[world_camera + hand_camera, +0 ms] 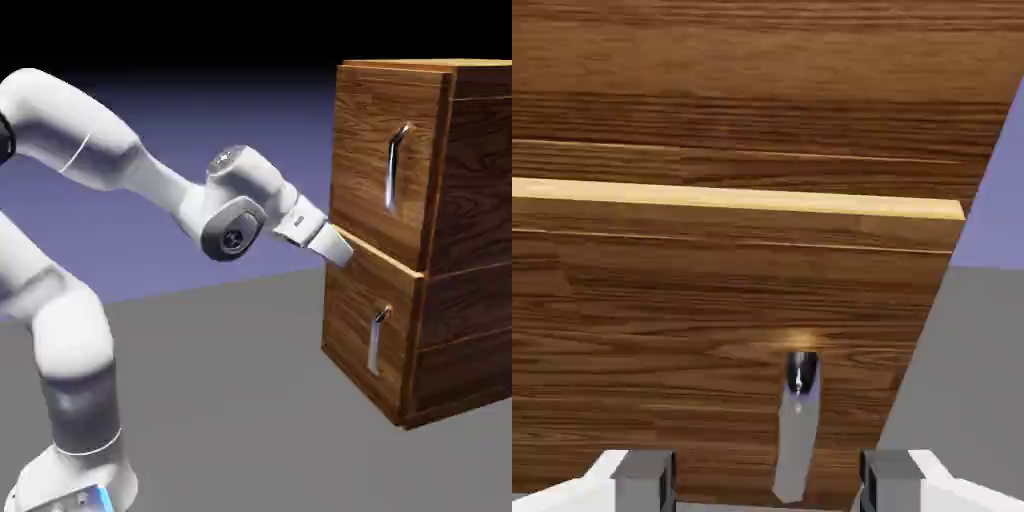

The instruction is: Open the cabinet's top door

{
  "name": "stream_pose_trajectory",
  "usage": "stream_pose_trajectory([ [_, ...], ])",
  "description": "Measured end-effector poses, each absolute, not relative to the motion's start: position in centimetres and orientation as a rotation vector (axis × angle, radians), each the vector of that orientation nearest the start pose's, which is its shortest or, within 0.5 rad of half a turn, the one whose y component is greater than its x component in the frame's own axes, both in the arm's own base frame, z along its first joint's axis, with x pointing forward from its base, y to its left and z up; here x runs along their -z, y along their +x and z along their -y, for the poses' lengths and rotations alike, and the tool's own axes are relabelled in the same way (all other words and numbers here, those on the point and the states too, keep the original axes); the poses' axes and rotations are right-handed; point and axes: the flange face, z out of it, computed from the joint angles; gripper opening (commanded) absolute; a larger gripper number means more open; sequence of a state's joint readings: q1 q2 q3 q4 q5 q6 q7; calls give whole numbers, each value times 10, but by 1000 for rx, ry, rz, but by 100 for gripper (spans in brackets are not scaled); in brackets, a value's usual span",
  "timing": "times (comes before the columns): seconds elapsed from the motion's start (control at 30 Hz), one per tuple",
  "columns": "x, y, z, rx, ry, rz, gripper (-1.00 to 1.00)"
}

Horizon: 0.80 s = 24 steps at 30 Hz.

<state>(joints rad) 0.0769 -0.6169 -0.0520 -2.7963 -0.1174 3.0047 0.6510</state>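
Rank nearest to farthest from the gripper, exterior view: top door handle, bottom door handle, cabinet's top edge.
From the gripper, which sits at the seam between the doors:
1. Top door handle, up and right. Too close to call against 2.
2. Bottom door handle, down and right. Too close to call against 1.
3. Cabinet's top edge, farthest, well above.

A flat grey table (230, 400) fills the lower half of the exterior view, and shows again as a grey wedge at the hand view's lower right. Behind it, a plain blue-violet backdrop (180, 230) darkens to black along the frame's top
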Motion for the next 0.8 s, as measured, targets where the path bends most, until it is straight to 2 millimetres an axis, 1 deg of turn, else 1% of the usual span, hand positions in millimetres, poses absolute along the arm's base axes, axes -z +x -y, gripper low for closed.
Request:
stream_pose_trajectory([
  [0.2, -519, 368, -38, 1301, -2741, -103, 0],
  [0.4, -552, 349, -47, 1483, -2792, 482, 0],
  [0.6, -578, 332, -45, 1657, -2756, 1048, 0],
  [0.8, -595, 322, -33, 1813, -2649, 1587, 0],
])
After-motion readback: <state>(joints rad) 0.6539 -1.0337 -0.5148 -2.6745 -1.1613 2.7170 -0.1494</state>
